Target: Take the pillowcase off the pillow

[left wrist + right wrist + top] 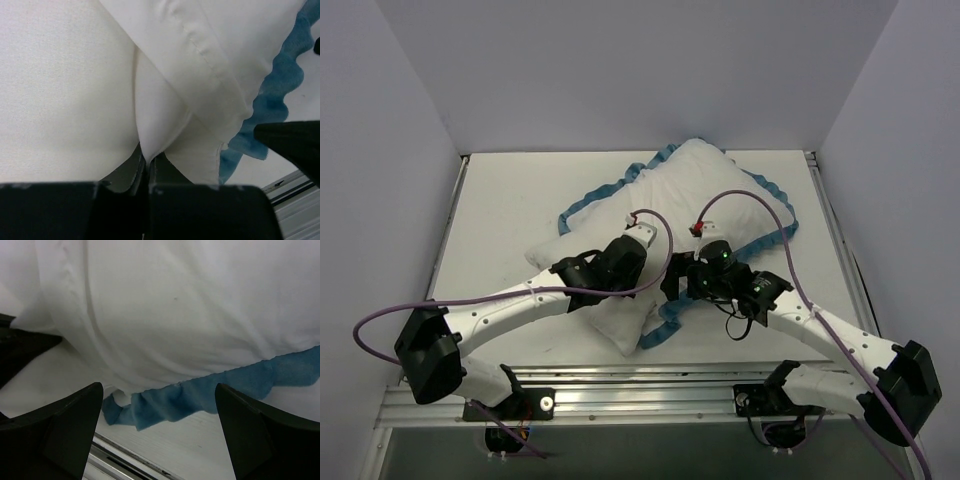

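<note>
The light, limp pillowcase (710,185) lies mid-table (500,210) over the far part of the soft, plump pillow (610,325), so its blue ruffle (260,376) looks the surest hold for the right tool (159,390), spread just above it, while the left tool (147,162) pinches a white fold (155,110).

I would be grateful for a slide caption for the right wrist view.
Right gripper, open, poised at the blue ruffled edge of the pillowcase.

On the table (500,200), the pillow (608,322) sticks out near-left from inside the pillowcase (672,316).
</note>
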Robot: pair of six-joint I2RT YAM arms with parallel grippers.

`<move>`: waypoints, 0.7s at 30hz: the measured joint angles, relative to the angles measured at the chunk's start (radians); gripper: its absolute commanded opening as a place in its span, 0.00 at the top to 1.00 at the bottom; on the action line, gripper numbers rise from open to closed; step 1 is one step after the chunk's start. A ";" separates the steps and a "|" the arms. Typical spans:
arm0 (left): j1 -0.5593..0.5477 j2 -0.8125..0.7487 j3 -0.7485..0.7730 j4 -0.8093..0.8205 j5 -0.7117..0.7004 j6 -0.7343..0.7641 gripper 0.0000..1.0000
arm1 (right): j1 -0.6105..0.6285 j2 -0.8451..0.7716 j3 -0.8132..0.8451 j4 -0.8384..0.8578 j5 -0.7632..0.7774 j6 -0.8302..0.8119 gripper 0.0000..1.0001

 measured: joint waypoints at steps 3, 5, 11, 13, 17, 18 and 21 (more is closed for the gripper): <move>0.024 -0.007 -0.002 0.005 0.034 -0.006 0.98 | 0.020 0.000 -0.048 0.036 -0.008 0.000 0.11; 0.043 -0.016 -0.002 0.005 0.051 -0.013 0.98 | 0.027 0.000 -0.071 0.064 -0.010 -0.005 0.11; 0.070 -0.034 -0.002 0.003 0.090 -0.024 0.98 | 0.035 0.073 -0.077 0.157 -0.018 -0.032 0.16; 0.074 -0.035 -0.002 0.003 0.098 -0.025 0.98 | 0.039 0.111 -0.077 0.177 -0.018 -0.043 0.18; 0.079 -0.035 0.000 -0.002 0.108 -0.027 0.98 | 0.043 0.171 -0.074 0.218 -0.023 -0.066 0.43; 0.082 -0.035 0.001 -0.004 0.109 -0.027 0.98 | 0.044 0.183 -0.072 0.228 -0.023 -0.074 0.54; 0.094 -0.036 0.010 -0.020 0.111 -0.027 0.98 | 0.044 0.206 -0.063 0.240 -0.010 -0.086 0.90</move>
